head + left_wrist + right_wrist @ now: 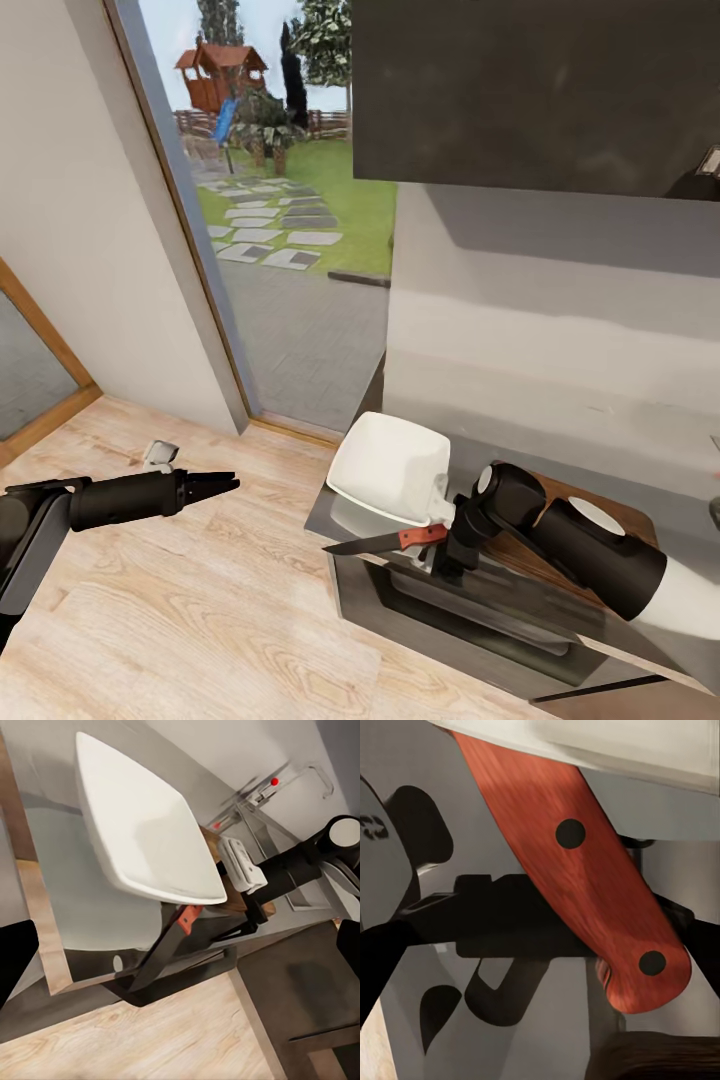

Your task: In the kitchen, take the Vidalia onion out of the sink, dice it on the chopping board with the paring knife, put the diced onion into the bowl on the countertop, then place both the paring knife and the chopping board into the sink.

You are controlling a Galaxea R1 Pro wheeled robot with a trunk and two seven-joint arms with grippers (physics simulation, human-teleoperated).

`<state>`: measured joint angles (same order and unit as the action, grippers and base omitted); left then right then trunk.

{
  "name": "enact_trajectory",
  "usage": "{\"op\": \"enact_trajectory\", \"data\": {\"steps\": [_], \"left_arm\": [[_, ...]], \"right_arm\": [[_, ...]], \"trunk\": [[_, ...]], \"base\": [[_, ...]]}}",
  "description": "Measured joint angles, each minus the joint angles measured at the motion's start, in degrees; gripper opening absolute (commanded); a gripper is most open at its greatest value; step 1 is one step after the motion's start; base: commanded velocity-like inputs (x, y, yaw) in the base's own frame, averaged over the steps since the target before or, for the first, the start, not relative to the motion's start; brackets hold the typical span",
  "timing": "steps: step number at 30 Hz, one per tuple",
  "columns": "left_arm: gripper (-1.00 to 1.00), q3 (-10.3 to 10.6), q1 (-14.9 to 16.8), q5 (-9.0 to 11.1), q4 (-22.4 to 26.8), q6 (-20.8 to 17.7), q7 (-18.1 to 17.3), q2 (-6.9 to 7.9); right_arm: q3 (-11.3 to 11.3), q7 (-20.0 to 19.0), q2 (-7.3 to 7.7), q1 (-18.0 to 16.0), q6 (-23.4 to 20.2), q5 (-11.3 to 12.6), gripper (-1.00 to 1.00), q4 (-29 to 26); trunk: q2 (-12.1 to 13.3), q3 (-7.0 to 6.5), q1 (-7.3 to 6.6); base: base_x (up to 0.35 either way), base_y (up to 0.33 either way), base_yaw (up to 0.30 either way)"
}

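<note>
**Right claw open at the knife, blade out over the edge**

The right claw (438, 532) is open at the paring knife's red-orange handle, and the dark blade sticks out sideways past the end of the grey surface (345, 505), hanging over the wooden floor (200, 620). In the right wrist view the handle (585, 892) runs big across the picture, two dark rivets showing, with the black fingers (510, 919) wide apart on either side of it.

Just beside the knife sits the white bowl (390, 468), close to the corner of the surface, touching or nearly touching the handle; the left wrist view has the bowl (142, 825) lying over the knife (169, 945). Behind the right arm a strip of the brown chopping board (520, 550) peeks out on the surface, mostly hidden by the arm. Farther along, the left wrist view catches the sink (296, 844) and the faucet's red knob (275, 781).

The left claw (222, 487) hangs over the floor, well apart from the surface, its fingers wide open. A window (280, 150) gives onto a garden.
</note>
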<state>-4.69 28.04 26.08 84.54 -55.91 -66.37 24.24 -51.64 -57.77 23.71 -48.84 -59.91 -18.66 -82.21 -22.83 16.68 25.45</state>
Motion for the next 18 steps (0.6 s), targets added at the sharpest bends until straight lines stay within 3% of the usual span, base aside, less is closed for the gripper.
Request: {"op": "enact_trajectory", "data": {"steps": [18], "left_arm": [[1.00, 0.0, 0.0, 0.0, 0.0, 0.0, 0.0, 0.00]], "right_arm": [[0.0, 0.2, -0.01, 0.0, 0.0, 0.4, -1.00, 0.4]], "trunk": [[0.0, -0.58, 0.27]], "base": [[0.000, 0.000, 0.000]]}}
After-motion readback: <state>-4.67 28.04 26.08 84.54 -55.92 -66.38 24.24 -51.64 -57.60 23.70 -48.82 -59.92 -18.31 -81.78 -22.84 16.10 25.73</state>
